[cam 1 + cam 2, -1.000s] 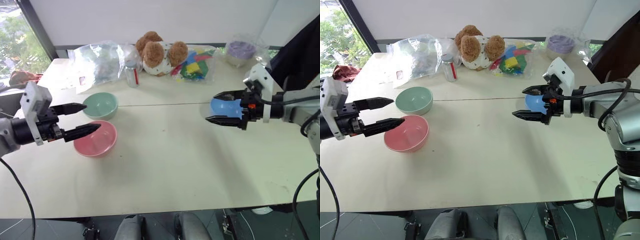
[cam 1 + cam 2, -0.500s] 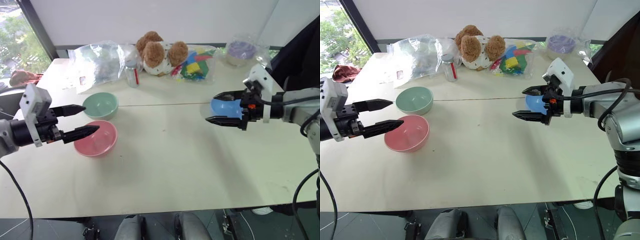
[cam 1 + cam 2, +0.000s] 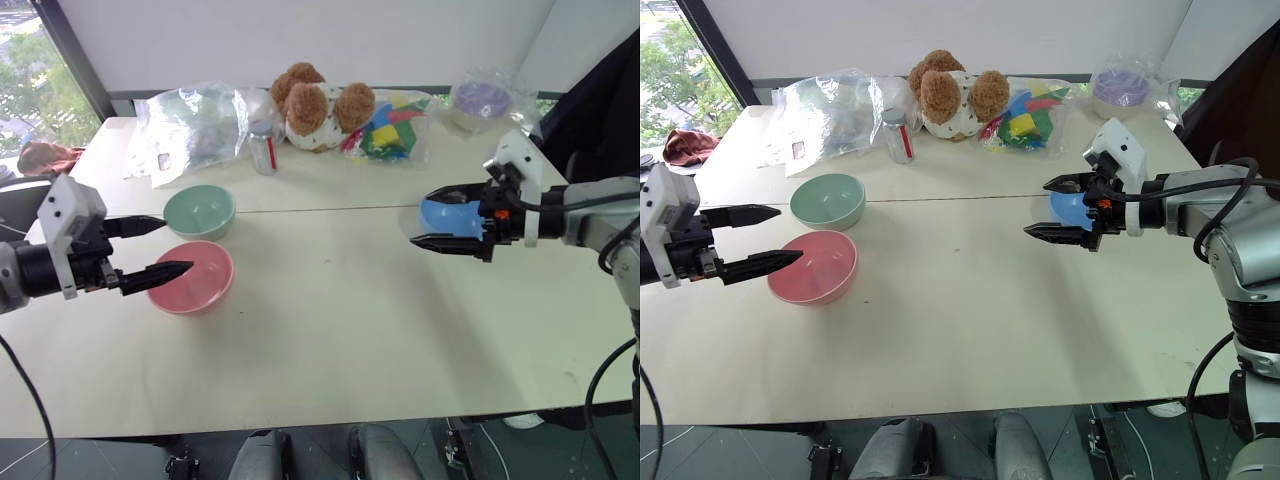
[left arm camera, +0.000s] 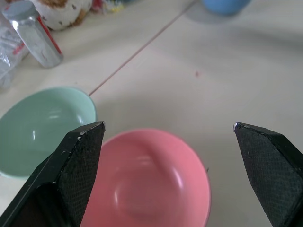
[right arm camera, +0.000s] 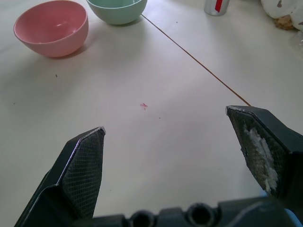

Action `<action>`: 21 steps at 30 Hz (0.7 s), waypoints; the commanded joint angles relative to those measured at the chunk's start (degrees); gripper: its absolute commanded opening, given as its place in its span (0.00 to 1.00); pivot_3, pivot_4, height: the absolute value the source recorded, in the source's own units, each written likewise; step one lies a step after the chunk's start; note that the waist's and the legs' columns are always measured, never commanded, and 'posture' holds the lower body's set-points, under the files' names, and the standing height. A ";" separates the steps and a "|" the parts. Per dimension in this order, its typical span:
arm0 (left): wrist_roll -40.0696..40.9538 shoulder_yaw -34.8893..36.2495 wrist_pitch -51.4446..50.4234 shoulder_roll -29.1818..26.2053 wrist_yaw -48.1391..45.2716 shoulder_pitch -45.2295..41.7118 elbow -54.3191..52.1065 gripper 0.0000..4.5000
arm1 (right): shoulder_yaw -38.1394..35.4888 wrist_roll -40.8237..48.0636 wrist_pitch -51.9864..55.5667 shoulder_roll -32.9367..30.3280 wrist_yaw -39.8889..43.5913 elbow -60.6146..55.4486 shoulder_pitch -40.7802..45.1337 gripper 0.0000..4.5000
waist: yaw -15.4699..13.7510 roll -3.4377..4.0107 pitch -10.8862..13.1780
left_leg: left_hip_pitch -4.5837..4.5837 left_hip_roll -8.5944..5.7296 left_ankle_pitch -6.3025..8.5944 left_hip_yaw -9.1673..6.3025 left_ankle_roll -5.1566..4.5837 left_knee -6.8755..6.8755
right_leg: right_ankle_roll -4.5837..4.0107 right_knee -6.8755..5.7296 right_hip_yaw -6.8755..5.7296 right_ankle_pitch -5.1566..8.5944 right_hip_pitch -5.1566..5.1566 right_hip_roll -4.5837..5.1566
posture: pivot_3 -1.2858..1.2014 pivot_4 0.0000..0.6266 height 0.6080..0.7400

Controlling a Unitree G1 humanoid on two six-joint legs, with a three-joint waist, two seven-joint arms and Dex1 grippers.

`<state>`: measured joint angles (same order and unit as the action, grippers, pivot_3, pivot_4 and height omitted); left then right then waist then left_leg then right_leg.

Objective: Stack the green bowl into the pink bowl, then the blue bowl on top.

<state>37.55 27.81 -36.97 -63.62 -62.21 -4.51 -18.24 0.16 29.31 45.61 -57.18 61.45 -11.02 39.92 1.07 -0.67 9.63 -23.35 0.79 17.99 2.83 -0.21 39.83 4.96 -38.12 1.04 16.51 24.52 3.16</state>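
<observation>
The pink bowl (image 3: 195,277) sits on the table at the left, with the green bowl (image 3: 200,210) just behind it. My left gripper (image 3: 175,245) hovers open beside them. Its fingertips frame the pink bowl (image 4: 151,179) and the rim of the green bowl (image 4: 42,127) in the left wrist view. At the right, the blue bowl (image 3: 447,217) rests on the table, partly hidden behind my right gripper (image 3: 420,218). That gripper hangs open above the table and holds nothing. The pink bowl (image 5: 52,28) and green bowl (image 5: 117,9) lie far ahead of it in the right wrist view.
Along the table's back edge lie a crumpled clear bag (image 3: 190,125), a small bottle (image 3: 262,148), a teddy bear (image 3: 320,105), a bag of colourful pieces (image 3: 390,130) and a purple item in a clear bag (image 3: 485,98). A seam (image 3: 320,209) crosses the tabletop.
My left gripper has turned a little, and its fingertips now sit slightly lower and further left beside the pink bowl. The right gripper and the bowls have not moved.
</observation>
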 commanded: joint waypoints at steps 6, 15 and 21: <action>-16.83 -11.68 18.18 -1.39 -4.82 6.95 1.12 1.00 | 1.11 -1.40 -2.19 1.84 -0.09 -1.57 1.14 0.99 | -0.22 0.06 -0.02 | 0.01 -0.05 -0.02 0.03 0.03 -0.14 | -0.02 0.03 0.00 0.01 0.03 0.06 | 0.52 0.24 1.00; -27.24 -24.24 27.90 3.49 -2.28 -2.11 11.59 0.80 | -0.10 -0.62 -0.63 1.68 -1.01 -3.52 0.59 1.00 | -0.13 0.05 -0.01 | -0.02 -0.08 0.00 0.04 -0.01 -0.14 | 0.00 0.04 -0.04 0.00 0.05 0.08 | 0.52 0.24 1.00; -25.43 -26.37 26.96 4.24 -6.35 -5.74 10.44 0.11 | -1.41 -0.42 0.10 0.87 -1.38 -4.47 -0.58 1.00 | -0.15 0.05 -0.01 | -0.02 -0.08 0.01 0.06 -0.02 -0.14 | 0.00 0.03 -0.05 -0.01 0.05 0.08 | 0.52 0.24 1.00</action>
<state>10.90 1.34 -10.35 -58.88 -66.95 -9.19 -6.50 1.32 28.45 45.87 -55.22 60.35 -13.93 39.18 0.92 -0.62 9.61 -23.37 0.71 18.00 2.89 -0.23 39.70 4.96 -38.09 0.99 16.50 24.57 3.23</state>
